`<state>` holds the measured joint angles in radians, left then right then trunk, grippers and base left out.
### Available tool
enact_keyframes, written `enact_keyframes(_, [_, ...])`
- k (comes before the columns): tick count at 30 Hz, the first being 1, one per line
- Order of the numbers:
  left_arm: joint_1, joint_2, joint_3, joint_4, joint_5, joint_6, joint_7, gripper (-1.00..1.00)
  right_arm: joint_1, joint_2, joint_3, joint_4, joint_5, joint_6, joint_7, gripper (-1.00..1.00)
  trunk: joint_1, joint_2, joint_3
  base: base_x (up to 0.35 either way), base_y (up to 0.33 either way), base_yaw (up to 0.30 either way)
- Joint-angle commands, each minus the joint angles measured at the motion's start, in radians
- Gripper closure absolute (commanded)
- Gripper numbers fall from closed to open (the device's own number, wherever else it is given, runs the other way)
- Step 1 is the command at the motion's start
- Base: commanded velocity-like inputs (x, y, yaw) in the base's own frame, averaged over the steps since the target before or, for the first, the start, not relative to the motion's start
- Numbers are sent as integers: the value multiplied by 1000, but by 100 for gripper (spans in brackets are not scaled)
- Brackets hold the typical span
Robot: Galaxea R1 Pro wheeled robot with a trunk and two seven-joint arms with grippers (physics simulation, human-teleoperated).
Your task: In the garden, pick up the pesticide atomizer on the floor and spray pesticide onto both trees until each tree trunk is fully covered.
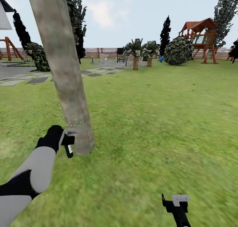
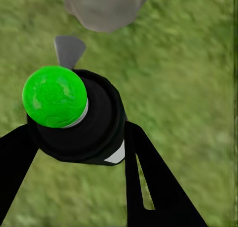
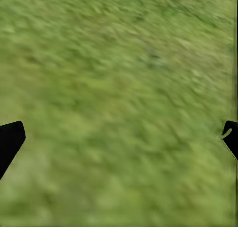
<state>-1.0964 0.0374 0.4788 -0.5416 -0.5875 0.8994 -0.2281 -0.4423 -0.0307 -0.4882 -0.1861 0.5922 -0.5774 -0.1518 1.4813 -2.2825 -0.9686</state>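
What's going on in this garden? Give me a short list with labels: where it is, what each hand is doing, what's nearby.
place: grassy lawn with a wooden fence behind
left hand: shut on the spray bottle, held beside the base of the tree trunk
spray bottle: dark, nozzle end towards the trunk
right hand: open, holding nothing, low over the grass
tree trunk: thick, mottled grey-brown, leaning in the head view
background: play tower, short palms, round bush, stepping stones

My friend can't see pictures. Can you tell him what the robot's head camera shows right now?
The robot's left gripper holds a small pesticide atomizer close against the bottom of a thick grey-brown tree trunk on a green lawn. The right gripper hangs open and empty over the grass. Far back are palms, a wooden playhouse and a fence.
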Motion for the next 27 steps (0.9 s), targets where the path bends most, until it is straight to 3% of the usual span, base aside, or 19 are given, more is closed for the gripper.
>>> enact_keyframes(1, [-2,-5,6,-1,-13,1,-8,100,-1,0,-4,2,11,-3,-6,-100,0,0,-1,0,-265,0])
enact_keyframes(10, [3,-2,1,-2,-14,-3,-5,100,-1,0,-4,2,11,-3,-6,-100,0,0,-1,-83,-269,0])
enact_keyframes(12, [7,13,5,0,-15,-6,-8,100,-1,0,-4,2,11,-3,-6,-100,0,0,-1,-154,-262,0])
enact_keyframes(15, [30,86,8,7,-12,-6,-13,100,-1,0,-4,2,11,-3,-6,-100,0,0,-1,-142,-258,0])
enact_keyframes(16, [34,89,7,9,-11,-6,-13,100,-1,0,-4,2,11,-3,-6,-100,0,0,-1,-65,-263,0])
enact_keyframes(19, [42,86,6,12,-11,-7,-12,100,-1,0,-4,2,11,-3,-6,-100,0,0,-1,-13,-268,30])
enact_keyframes(24, [43,45,7,3,-11,-7,-7,100,-1,0,-4,2,11,-4,-6,-100,0,0,-1,133,-255,201])
enact_keyframes(27, [43,39,11,1,-10,-7,-7,100,-1,0,-4,2,11,-3,-6,-100,0,0,-1,222,-207,259])
